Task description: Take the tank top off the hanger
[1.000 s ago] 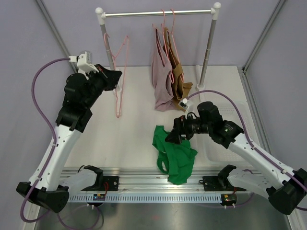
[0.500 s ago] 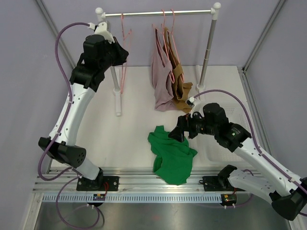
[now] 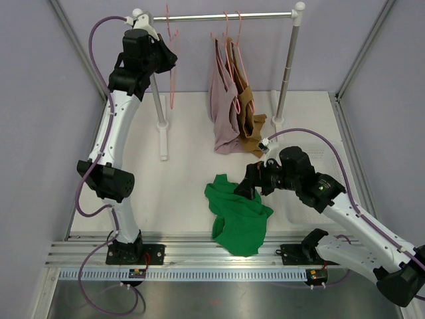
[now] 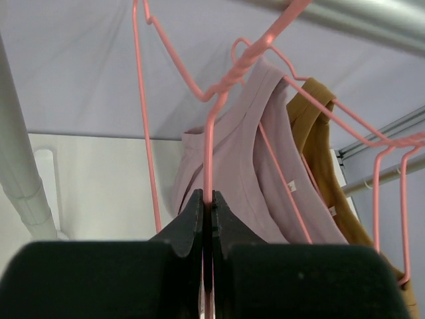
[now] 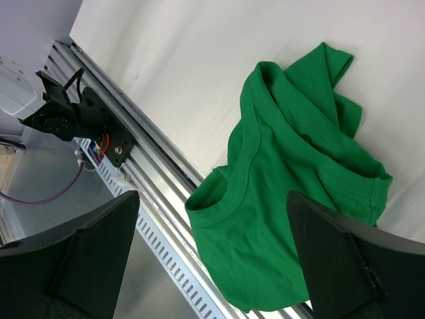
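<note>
The green tank top (image 3: 236,216) lies crumpled on the table near the front edge, off any hanger. It fills the right wrist view as the tank top (image 5: 299,179). My right gripper (image 3: 246,185) hovers well above its right side, open (image 5: 212,194), with nothing between the fingers. An empty pink wire hanger (image 3: 171,80) hangs at the left end of the rail, its hook up at the bar. My left gripper (image 3: 167,58) is shut on it; in the left wrist view the gripper (image 4: 206,199) pinches the hanger's wire (image 4: 208,146).
A metal clothes rail (image 3: 219,16) on two posts (image 3: 287,66) spans the back. A mauve top (image 3: 222,100) and a brown top (image 3: 249,109) hang on pink hangers at its middle. The aluminium base rail (image 3: 199,249) runs along the front, under the tank top's hem.
My left arm moved the empty hanger back over the table to the rail. My right gripper opened and drew slightly back, leaving the green tank top on the table.
</note>
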Motion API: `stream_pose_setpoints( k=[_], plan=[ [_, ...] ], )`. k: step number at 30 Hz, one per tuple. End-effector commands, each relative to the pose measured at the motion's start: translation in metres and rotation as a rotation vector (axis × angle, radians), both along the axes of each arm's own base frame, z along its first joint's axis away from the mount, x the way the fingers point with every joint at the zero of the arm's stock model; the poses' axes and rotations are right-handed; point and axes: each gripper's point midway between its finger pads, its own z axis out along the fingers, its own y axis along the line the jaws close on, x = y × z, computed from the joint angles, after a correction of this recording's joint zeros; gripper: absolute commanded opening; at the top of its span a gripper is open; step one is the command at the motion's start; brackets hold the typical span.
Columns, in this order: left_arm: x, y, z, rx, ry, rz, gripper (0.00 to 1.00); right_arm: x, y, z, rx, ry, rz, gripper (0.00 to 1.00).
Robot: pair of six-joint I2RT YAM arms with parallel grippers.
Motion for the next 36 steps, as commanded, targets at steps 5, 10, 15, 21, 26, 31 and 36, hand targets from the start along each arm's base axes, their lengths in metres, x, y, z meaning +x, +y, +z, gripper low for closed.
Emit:
stream_pose_setpoints(
  k=[5, 10, 15, 21, 26, 31, 36],
  plan=[
    [-0.005, 0.000, 0.012, -0.049, -0.022, -0.053, 0.20, -0.013, 0.018, -0.001, 0.048, 0.030, 0.127, 0.99],
    [-0.020, 0.003, 0.022, -0.046, -0.045, -0.055, 0.65, -0.005, 0.019, -0.025, -0.092, 0.068, 0.092, 0.99],
    [-0.054, 0.013, 0.038, -0.011, -0.068, -0.058, 0.99, 0.000, 0.020, -0.054, -0.293, 0.066, 0.004, 1.00],
    [-0.125, 0.048, 0.024, 0.003, -0.041, 0.058, 0.99, -0.007, 0.028, -0.098, -0.515, 0.059, -0.044, 1.00],
    [-0.174, 0.083, -0.006, 0.004, -0.032, 0.200, 0.99, -0.013, 0.037, -0.137, -0.640, 0.070, -0.051, 0.99],
    [-0.216, 0.081, -0.024, 0.002, -0.016, 0.149, 0.99, -0.019, 0.034, -0.185, -0.764, 0.148, -0.026, 1.00],
    [-0.242, 0.080, -0.046, 0.058, 0.016, 0.103, 0.99, -0.024, 0.042, -0.206, -0.777, 0.191, 0.010, 0.45]
  ],
)
